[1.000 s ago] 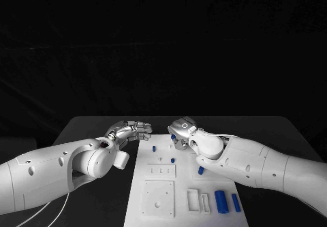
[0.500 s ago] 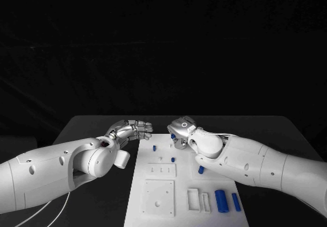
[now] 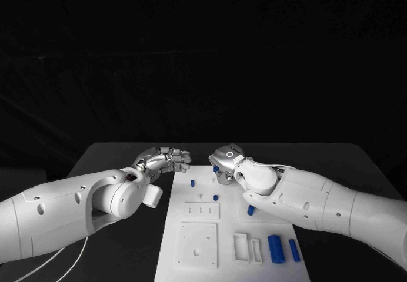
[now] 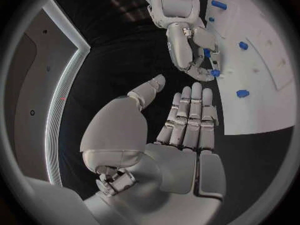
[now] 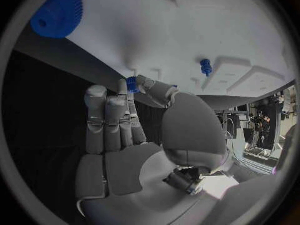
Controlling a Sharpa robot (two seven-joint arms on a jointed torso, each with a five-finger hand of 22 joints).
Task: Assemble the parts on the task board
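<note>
My right hand (image 5: pixel 134 135) pinches a small blue part (image 5: pixel 132 84) over the task board's (image 3: pixel 197 249) far end; shallow pinch, may slip. Left hand (image 4: pixel 169 135) empty, fingers apart.

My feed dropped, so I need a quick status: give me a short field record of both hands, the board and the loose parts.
left hand: empty, fingers curled, over the table left of the board
right hand: pinching a small blue part at the board's far end
task board: white, table centre
loose parts: two blue cylinders near right corner
</note>
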